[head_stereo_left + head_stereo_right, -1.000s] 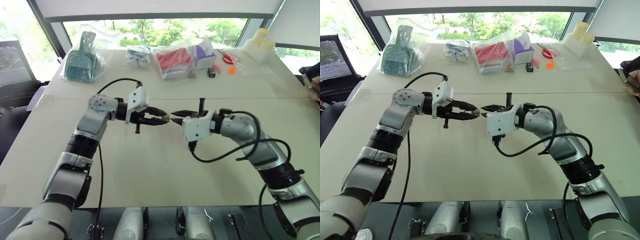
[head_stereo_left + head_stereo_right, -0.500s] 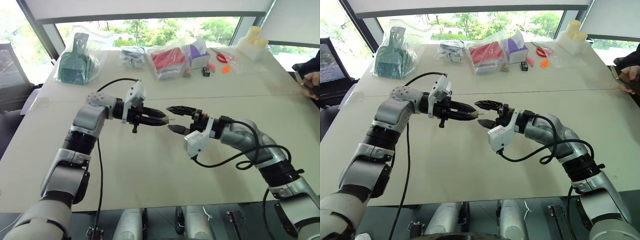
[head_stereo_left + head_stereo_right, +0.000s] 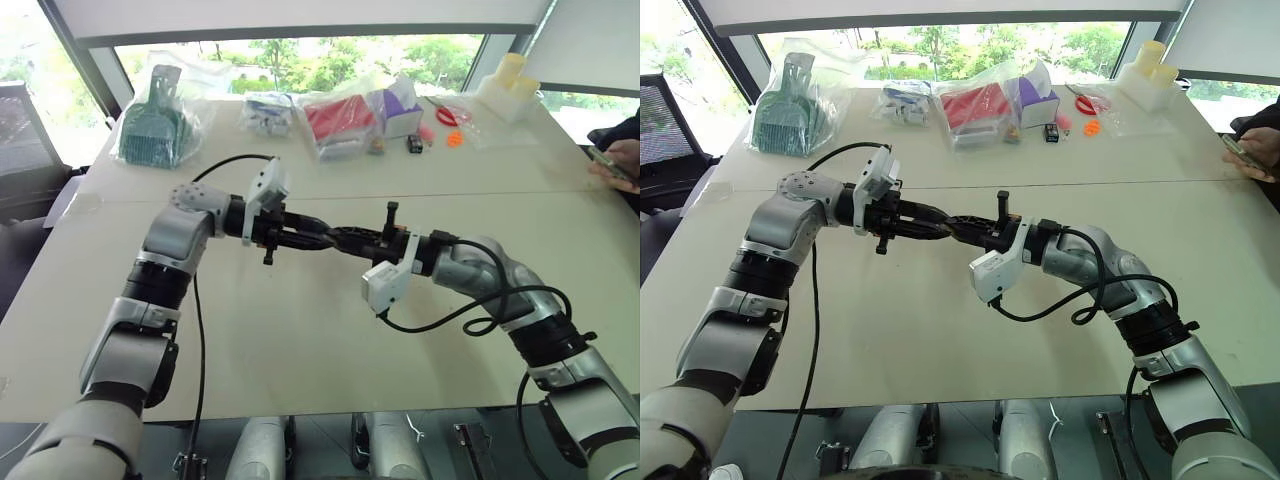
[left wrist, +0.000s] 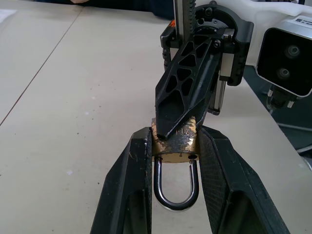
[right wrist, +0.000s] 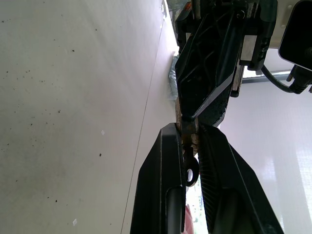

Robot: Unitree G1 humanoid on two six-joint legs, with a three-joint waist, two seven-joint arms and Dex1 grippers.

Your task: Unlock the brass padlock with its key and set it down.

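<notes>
The brass padlock (image 4: 174, 146) is clamped between the two fingers of my left gripper (image 4: 174, 136), held in the air over the middle of the table. Its silvery shackle (image 4: 175, 200) is open and points back toward the wrist. My right gripper (image 5: 189, 130) meets it nose to nose and is shut on the key (image 5: 191, 171), whose ringed head shows between the fingers. The key's tip reaches the lock body; how deep it sits is hidden. From the head, the left gripper (image 3: 322, 238) and right gripper (image 3: 342, 238) touch tip to tip.
Along the table's far edge lie a bagged green dustpan (image 3: 150, 130), a bag with red contents (image 3: 340, 120), a purple box (image 3: 405, 105), red scissors (image 3: 455, 115) and white containers (image 3: 510, 85). A person's hand (image 3: 615, 160) rests at the right edge.
Half a second ago the right gripper's fingers stood wide apart beside the left gripper's tip; now they are shut on the key against the padlock. The left gripper has kept its hold and place.
</notes>
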